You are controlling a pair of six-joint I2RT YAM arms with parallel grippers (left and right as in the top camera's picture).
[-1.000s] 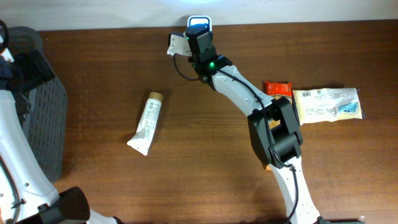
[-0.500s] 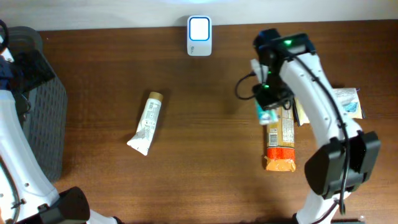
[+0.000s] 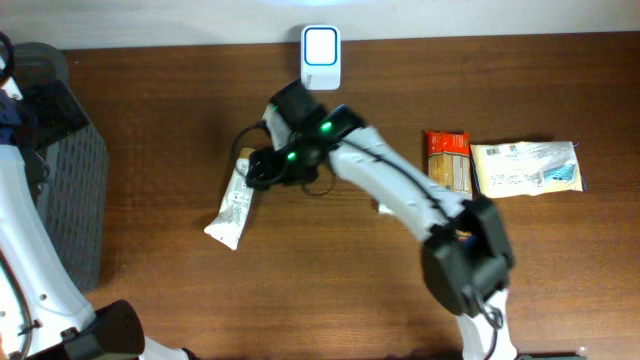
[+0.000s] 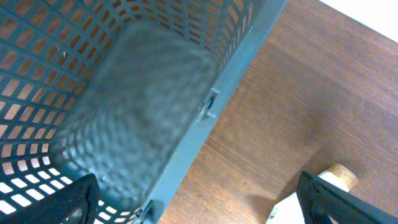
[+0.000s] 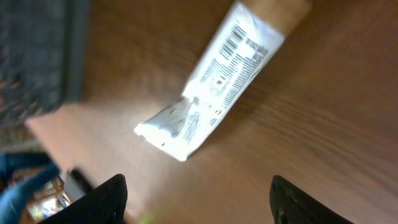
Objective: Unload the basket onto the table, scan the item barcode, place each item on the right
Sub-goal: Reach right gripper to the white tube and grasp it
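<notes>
The tube (image 3: pixel 233 203) lay flat on the desk (image 3: pixel 330 290), left of centre, with its tan cap (image 4: pixel 339 177) toward the back edge and its crimped end toward the front. Its printed face was up, and a barcode (image 5: pixel 239 30) showed near the cap end. The right arm (image 3: pixel 400 190) reached across the desk, and the right jaws stood over the cap end of the tube in the overhead view. In the right wrist view the two fingers (image 5: pixel 106 199) were spread wide with nothing between them. The tube lay ahead of the fingers and clear of them, so it was not gripped. The left jaws were fully open and held nothing; they hung above the rim of the grey mesh basket (image 4: pixel 205 118) at the left edge of the desk. In the left wrist view, which was blurred, the basket interior showed only its own mesh floor and walls. The scanner (image 3: pixel 320 45) stood at the back edge, well apart from the tube. An orange packet (image 3: pixel 448 160) and a white packet (image 3: pixel 525 167) lay side by side to the right.
</notes>
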